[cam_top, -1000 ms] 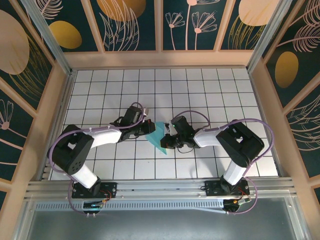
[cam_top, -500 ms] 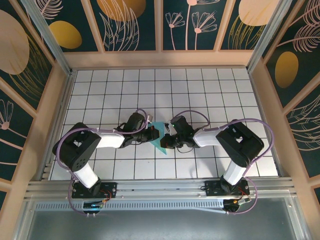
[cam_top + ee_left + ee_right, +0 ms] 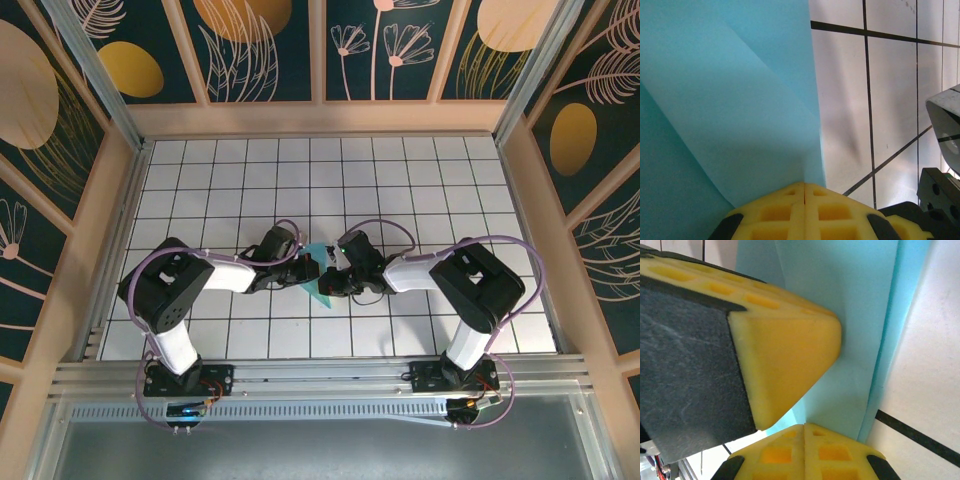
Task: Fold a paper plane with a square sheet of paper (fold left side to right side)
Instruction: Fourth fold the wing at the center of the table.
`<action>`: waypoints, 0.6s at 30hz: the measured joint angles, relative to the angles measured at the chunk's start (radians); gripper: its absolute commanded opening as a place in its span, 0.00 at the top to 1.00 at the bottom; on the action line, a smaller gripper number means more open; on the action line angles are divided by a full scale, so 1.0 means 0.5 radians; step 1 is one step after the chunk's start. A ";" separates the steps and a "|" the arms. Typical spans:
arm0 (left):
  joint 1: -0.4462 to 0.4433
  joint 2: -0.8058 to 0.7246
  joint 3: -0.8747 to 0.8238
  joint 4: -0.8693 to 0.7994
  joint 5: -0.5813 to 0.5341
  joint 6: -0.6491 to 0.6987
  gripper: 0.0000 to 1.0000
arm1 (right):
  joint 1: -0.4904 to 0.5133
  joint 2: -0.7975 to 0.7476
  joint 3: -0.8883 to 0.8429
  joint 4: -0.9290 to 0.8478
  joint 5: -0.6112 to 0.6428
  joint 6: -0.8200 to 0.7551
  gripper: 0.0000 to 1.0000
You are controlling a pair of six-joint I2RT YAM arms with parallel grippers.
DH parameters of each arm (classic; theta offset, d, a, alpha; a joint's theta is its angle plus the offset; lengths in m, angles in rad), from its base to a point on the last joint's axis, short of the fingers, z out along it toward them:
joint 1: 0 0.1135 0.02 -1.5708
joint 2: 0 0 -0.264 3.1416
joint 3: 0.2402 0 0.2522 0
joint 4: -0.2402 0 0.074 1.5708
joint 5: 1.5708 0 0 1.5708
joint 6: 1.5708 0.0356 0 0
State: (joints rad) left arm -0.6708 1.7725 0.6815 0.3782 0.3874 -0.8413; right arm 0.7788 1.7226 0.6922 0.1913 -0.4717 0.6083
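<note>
Paper [image 3: 321, 292] is pinched, by my reading, in the left gripper's [image 3: 805, 186] closed fingers at its 9 o'clock edge, flap lifted. The right gripper [image 3: 804, 427], closed too, presses it at 3 o'clock on the table [image 3: 440, 200]. Left-to-right fold looks under way, uncreased; later folds remain.

- The table [image 3: 420, 190], a white top ruled with dark grid lines, is sitting inside peach-coloured walls [image 3: 320, 120].
- A turquoise sheet of paper [image 3: 319, 291], creased into a smaller pointed shape, is lying near the table's middle.
- In the left wrist view, one edge of the paper is lifting, throwing a shadow on the tiles.
</note>
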 measured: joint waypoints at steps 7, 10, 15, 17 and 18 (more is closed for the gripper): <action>-0.005 0.022 0.024 0.000 -0.013 0.005 1.00 | 0.002 0.000 0.003 -0.009 0.003 -0.024 1.00; -0.005 0.033 0.037 0.000 -0.013 0.005 1.00 | 0.002 -0.001 0.003 -0.013 0.007 -0.052 1.00; 0.007 0.034 0.043 -0.010 -0.005 0.014 1.00 | 0.002 -0.001 0.003 -0.014 0.007 -0.069 1.00; 0.026 0.037 0.052 -0.018 -0.011 0.031 1.00 | 0.002 -0.001 0.003 -0.014 0.007 -0.075 1.00; 0.046 0.040 0.056 -0.018 -0.014 0.039 1.00 | 0.002 -0.002 0.003 -0.014 0.007 -0.077 1.00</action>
State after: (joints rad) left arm -0.6479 1.7927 0.7097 0.3695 0.3805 -0.8219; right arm 0.7799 1.7218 0.6937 0.1841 -0.4683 0.5697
